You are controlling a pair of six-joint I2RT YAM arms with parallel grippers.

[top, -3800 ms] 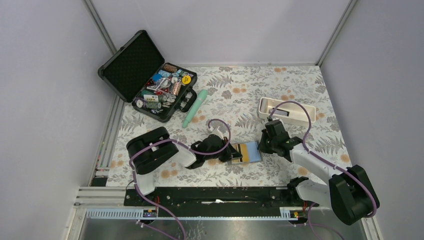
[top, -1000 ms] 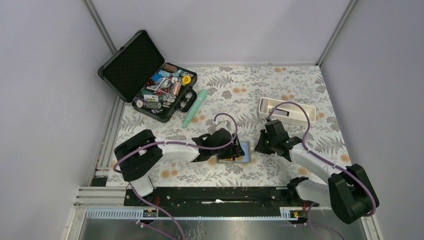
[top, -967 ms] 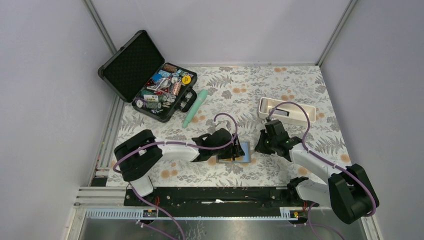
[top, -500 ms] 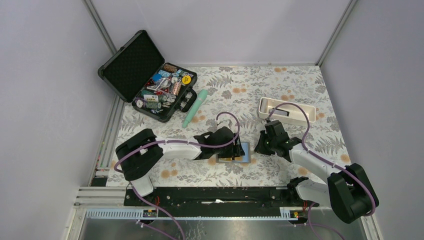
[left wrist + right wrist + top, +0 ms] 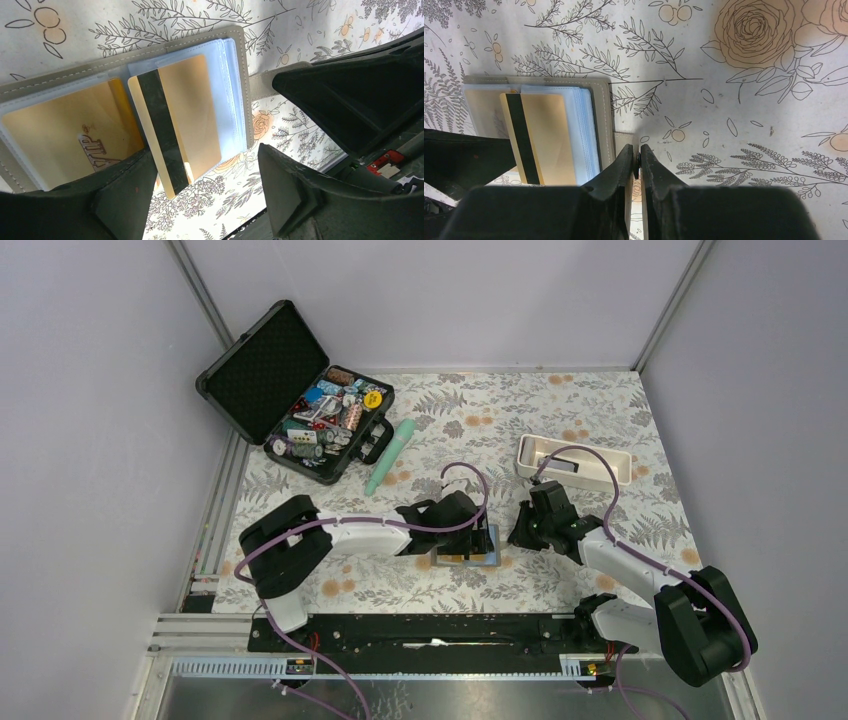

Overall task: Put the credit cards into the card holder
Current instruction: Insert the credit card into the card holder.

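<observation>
Reaching further over card holder (image 5: 603,115) than second ago, left gripper (image 5: 205,195) spreads jaws wider, nothing gripped. Right gripper (image 5: 635,160) stays pinched tight on holder's strap (image 5: 260,84), pinning it open on floral cloth (image 5: 749,125). Gold striped credit card (image 5: 185,120) lies loose on clear sleeve, half sticking out. Looks released, not fully pocketed yet.

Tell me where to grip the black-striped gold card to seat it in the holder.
Pinch the black-striped gold card by its free long edge beside the stripe, coming from the side where it sticks out toward the card holder's middle. The rest lies flat against the holder's sleeves; only that edge likely offers both faces.
</observation>
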